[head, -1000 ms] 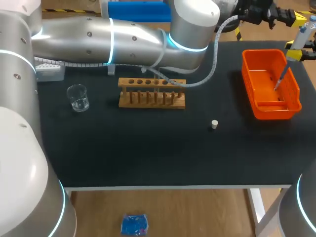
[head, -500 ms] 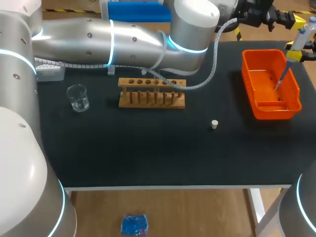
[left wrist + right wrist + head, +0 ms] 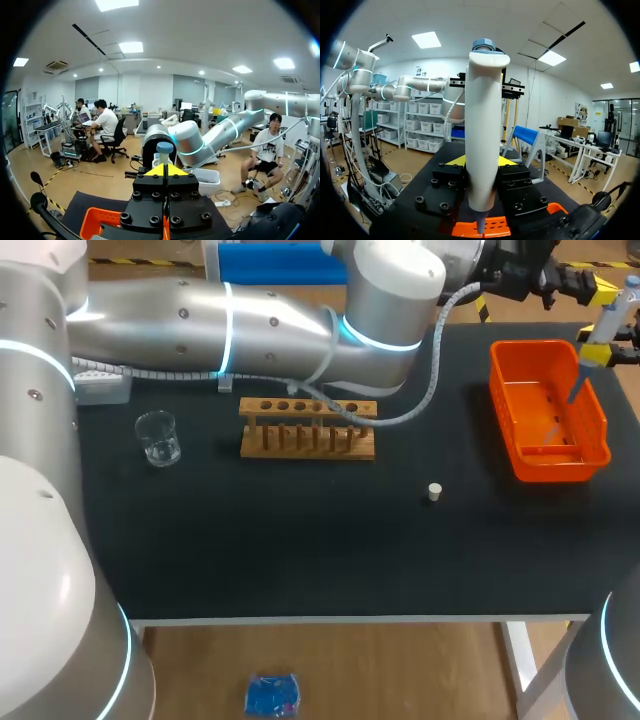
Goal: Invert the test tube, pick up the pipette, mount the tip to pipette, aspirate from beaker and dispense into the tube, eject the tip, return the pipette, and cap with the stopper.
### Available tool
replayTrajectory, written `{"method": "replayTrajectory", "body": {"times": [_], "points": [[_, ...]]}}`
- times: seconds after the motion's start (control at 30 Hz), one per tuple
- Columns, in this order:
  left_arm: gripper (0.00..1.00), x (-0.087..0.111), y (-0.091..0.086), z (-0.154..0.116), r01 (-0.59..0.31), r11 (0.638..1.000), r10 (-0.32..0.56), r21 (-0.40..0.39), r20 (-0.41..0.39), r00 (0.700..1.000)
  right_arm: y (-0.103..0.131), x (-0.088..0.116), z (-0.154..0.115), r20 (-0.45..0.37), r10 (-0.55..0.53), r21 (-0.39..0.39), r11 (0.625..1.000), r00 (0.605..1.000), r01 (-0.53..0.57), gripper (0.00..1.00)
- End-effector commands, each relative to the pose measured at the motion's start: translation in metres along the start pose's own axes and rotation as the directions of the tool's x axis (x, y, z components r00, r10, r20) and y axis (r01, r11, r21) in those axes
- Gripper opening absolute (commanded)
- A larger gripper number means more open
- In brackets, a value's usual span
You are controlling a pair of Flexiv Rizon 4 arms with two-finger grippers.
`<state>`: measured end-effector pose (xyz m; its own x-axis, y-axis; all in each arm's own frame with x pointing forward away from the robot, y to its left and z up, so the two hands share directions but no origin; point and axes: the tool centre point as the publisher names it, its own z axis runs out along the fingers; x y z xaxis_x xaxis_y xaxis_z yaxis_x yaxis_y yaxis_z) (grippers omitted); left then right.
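Left gripper (image 3: 167,170) has its yellow tips together. The blue top of the pipette (image 3: 164,150) stands just ahead of them, and I cannot tell whether they touch it.

At the left of the tabletop (image 3: 300,540) sits the beaker (image 3: 158,437), clear and thin-walled; I judge it fragile and slippery. Next comes the rack (image 3: 307,428), stiff blocky wood with a row of round holes. The stopper (image 3: 434,491) is a small white plug, likely light enough to skid, and best pinched across its sides. At the far right is the bin (image 3: 503,410), rigid orange plastic.

Over the bin, the right gripper (image 3: 481,165) is clamped on the pipette's white barrel, holding it upright with the nose pointing down into the bin. The barrel is smooth, hard and tapering. I judge it light but long, so it would twist if gripped near an end. The low-barrel hold looks sound.
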<state>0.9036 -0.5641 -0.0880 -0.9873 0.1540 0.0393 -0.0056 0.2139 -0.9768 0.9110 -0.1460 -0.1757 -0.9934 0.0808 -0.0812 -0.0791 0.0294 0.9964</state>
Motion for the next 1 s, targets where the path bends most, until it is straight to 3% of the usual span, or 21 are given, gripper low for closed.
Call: {"method": "replayTrajectory", "body": {"times": [0.03,0.4,0.67,1.0], "points": [[0.0,0.0,0.009,0.005,0.001,1.0,-0.001,0.011,0.003,1.0,0.005,-0.002,0.0,-0.004,0.0,0.001,1.0,1.0,0.0,0.0],[0.0,0.0,-0.003,-0.003,-0.022,0.999,0.021,0.033,0.02,1.0,0.005,-0.002,0.0,-0.004,0.0,0.001,1.0,1.0,0.0,0.0],[0.0,-0.002,-0.022,-0.018,-0.037,0.999,0.037,-0.01,0.035,0.999,0.005,-0.002,0.0,-0.004,0.0,0.001,1.0,1.0,0.0,0.0],[0.0,0.003,-0.025,-0.043,-0.026,0.999,0.029,-0.047,0.056,0.998,0.005,-0.002,0.0,-0.004,0.0,0.001,1.0,1.0,0.0,0.0]]}}
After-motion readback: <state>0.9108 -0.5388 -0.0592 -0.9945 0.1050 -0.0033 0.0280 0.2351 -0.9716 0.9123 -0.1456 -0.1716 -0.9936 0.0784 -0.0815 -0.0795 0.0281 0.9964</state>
